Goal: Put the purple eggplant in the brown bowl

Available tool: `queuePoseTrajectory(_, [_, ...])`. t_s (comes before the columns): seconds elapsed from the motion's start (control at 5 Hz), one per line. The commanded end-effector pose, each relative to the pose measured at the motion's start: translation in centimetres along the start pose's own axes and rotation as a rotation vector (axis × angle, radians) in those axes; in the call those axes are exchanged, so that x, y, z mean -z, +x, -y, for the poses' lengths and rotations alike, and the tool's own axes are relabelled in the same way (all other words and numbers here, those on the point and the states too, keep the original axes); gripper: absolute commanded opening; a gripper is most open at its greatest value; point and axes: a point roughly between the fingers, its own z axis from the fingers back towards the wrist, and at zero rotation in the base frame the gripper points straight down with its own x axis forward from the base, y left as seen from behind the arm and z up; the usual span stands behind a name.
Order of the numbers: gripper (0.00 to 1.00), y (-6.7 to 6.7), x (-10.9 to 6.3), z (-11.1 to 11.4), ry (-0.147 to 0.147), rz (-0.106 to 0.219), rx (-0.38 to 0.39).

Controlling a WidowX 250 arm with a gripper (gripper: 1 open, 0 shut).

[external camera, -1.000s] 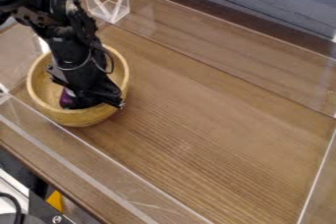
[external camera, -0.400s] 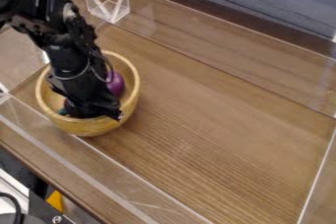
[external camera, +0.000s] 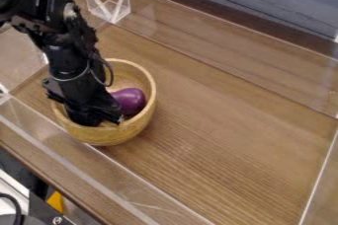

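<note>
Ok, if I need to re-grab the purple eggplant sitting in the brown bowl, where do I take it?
Probably straight from above, across the rounded body of the purple eggplant. It lies low inside the brown bowl, whose thick walls block any side approach. Its stem end isn't visible.

Black arm reaching down from upper left, wrist vertical, fingers [external camera: 95, 111] closed together, pointing straight down
</note>
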Motion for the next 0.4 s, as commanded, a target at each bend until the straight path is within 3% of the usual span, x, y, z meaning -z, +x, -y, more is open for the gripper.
queuePoseTrajectory(0.0, [0.0,0.72,-0.31,-0.42,0.018,0.019,-0.01])
queuePoseTrajectory(0.2, [0.0,0.68,-0.24,-0.64,0.025,0.018,-0.024])
